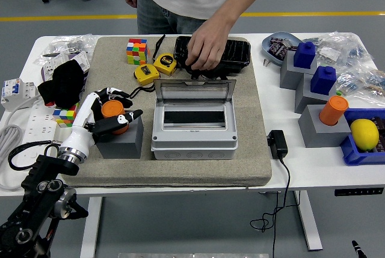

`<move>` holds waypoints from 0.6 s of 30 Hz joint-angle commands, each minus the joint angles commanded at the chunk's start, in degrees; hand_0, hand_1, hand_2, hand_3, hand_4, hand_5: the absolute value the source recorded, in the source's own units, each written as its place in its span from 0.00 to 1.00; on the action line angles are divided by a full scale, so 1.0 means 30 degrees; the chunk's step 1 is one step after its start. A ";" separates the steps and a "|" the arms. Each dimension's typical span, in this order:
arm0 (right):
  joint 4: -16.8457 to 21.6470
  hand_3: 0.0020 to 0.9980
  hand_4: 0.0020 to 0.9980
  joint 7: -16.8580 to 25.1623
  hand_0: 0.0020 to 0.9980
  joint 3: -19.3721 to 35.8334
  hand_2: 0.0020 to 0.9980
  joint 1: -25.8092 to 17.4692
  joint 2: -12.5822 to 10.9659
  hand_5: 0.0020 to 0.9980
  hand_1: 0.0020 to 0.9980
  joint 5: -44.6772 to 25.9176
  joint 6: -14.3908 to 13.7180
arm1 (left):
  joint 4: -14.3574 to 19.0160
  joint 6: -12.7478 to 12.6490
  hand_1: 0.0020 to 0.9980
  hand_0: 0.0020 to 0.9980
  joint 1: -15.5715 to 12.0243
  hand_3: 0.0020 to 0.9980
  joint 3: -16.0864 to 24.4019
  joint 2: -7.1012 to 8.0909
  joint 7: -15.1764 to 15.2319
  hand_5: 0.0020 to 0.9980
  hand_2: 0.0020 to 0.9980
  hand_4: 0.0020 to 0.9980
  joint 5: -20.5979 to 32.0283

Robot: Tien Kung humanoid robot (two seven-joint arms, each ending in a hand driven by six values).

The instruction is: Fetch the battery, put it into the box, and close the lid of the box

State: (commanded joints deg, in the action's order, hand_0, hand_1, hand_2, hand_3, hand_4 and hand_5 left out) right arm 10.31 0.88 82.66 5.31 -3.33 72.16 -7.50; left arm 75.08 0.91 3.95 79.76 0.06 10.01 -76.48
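Left hand [107, 113] grips the stubby orange battery [112, 111].

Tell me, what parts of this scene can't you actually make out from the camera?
- Head view: the orange battery is partly wrapped by the left hand.
- The black case is partly covered by the person's hand.
- Right arm: outside the picture.
- Contents of the blue bowl: too small.
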 joint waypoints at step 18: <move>0.0000 0.79 1.00 -0.0016 0.87 0.0061 0.78 -0.0008 -0.0014 1.00 0.83 0.0122 -0.0002 | -0.0056 -0.0115 0.49 0.48 -0.0124 0.41 -0.0154 0.0030 -0.0023 0.00 0.42 1.00 0.0062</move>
State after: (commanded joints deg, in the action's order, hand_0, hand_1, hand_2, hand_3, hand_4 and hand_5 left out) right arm 10.31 0.84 82.85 5.29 -3.37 72.53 -7.50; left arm 74.91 0.56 3.57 79.30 0.15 9.94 -76.29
